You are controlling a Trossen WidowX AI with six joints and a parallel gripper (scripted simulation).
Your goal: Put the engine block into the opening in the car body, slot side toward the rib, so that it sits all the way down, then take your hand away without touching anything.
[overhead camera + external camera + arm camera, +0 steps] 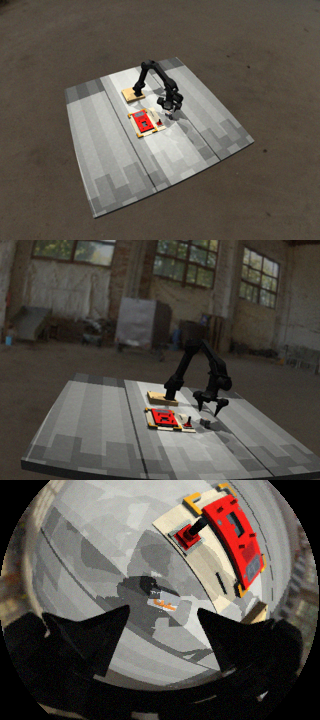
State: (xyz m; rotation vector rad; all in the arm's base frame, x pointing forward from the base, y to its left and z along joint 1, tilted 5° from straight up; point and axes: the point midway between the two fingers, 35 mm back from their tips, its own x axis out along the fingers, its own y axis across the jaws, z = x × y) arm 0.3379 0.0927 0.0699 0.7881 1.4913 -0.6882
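The engine block is a small grey block with orange marks on top. It stands on the table, right of the beige board. My gripper is open and empty, with its fingertips above the block; the wrist view shows the block between and beyond the tips. The red car body lies flat on the board, and its opening has no block in it. The rib and the block's slot side are too small to tell.
The beige board has yellow corner brackets around the car body. A red piece with an upright black stick stands on it between body and block. The arm's wooden base is behind.
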